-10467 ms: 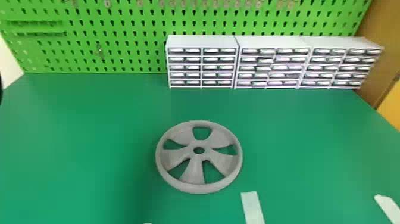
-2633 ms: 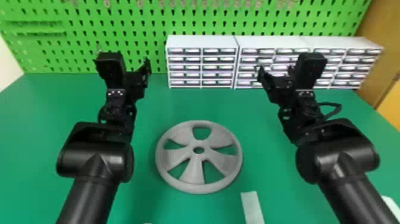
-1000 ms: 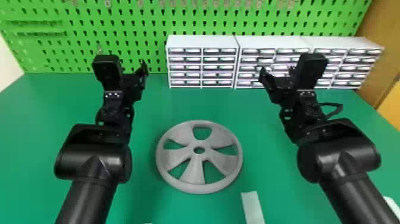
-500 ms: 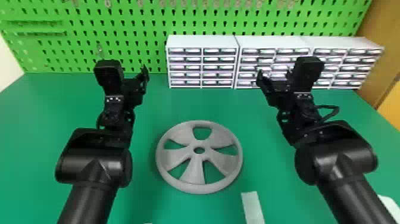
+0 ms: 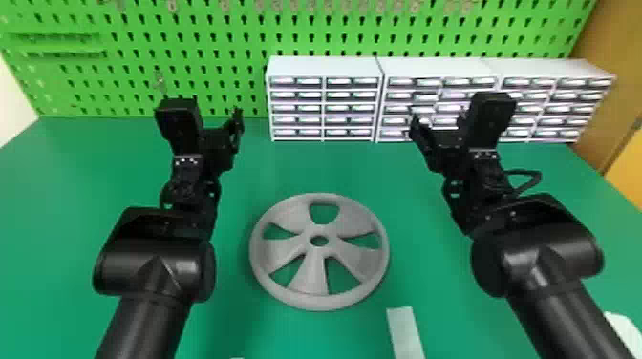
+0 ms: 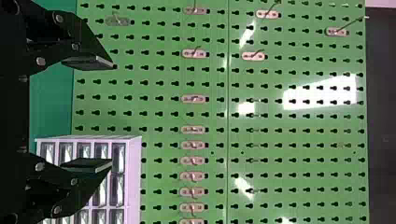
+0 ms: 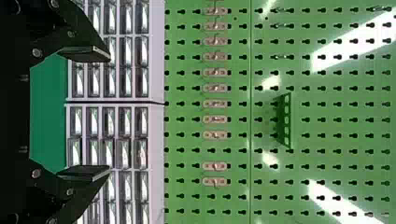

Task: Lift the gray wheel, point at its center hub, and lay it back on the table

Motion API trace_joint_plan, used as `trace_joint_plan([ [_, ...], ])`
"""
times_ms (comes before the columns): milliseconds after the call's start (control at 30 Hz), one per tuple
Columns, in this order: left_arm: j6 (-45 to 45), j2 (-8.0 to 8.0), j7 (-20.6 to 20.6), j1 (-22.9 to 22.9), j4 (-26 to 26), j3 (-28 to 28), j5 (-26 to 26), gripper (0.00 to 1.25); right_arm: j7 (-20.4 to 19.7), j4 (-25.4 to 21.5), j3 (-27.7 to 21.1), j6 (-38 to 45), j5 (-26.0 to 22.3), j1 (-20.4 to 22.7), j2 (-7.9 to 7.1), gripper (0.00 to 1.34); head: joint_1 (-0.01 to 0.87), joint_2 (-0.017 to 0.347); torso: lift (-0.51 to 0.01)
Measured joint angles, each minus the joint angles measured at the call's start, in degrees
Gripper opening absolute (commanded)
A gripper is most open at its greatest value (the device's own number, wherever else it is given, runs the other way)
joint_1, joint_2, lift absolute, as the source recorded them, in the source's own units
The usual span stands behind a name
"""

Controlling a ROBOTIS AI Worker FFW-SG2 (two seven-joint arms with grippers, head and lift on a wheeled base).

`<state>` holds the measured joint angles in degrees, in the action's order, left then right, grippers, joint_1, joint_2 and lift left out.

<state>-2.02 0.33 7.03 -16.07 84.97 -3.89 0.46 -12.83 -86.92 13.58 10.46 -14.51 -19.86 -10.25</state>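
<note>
Nearest to us, in the head view, two black jointed arms come in from the bottom edge, the left arm (image 5: 143, 324) on the left and the right arm (image 5: 554, 315) on the right. Between them, toward the lower edge, we see a pale flat rectangular strip (image 5: 405, 332) on the smooth green table (image 5: 329, 167), and part of a white flat piece (image 5: 623, 332) in the lower right corner. A little beyond the strip, near it, the round gray wheel (image 5: 319, 301) with broad curved spokes lies flat on the table, its center hub (image 5: 310, 230) open in the middle. Farther out, to either side and well apart from the wheel, are our black two-fingered left gripper (image 5: 214, 119) and the matching right gripper (image 5: 438, 119). Both are released: each wrist view shows us two flat dark fingers (image 6: 88, 61) spread wide. Past them, three white box-shaped drawer cabinets (image 5: 325, 66) with rows of small, shiny-fronted drawers stand side by side at the back of the table. Behind those rises a bright green pegboard (image 5: 305, 36) with metal hooks; the right wrist view also gives us a small slotted green plastic holder (image 7: 286, 120) mounted on it.
</note>
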Motion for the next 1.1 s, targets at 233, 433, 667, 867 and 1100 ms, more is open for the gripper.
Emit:
trace_joint_plan([
  [233,0.0,0.95,-0.1,0.0,0.0,-0.6,1.5,0.74,0.0,0.1,0.4,0.0,0.0,0.0,0.23,0.92,0.692,0.048,-0.096],
  [433,0.0,1.7,-0.1,0.0,0.0,-1.3,2.7,0.74,0.0,0.4,0.5,0.1,-0.2,0.2,0.31,0.92,0.692,0.048,-0.096],
  [667,-0.2,1.83,-0.1,-0.3,0.0,-1.8,2.9,0.74,0.0,0.7,0.6,0.1,-0.2,0.6,0.24,0.92,0.692,0.048,-0.096],
  [867,-0.3,1.81,-0.1,-0.3,-0.1,-1.6,2.9,0.74,0.0,0.8,1.0,0.2,-0.2,0.9,0.21,0.92,0.692,0.048,-0.096],
  [1100,-0.3,1.78,-0.1,-0.5,-0.1,-2.0,2.9,0.74,0.0,1.0,1.1,0.7,0.0,1.0,0.33,0.92,0.692,0.048,-0.096],
])
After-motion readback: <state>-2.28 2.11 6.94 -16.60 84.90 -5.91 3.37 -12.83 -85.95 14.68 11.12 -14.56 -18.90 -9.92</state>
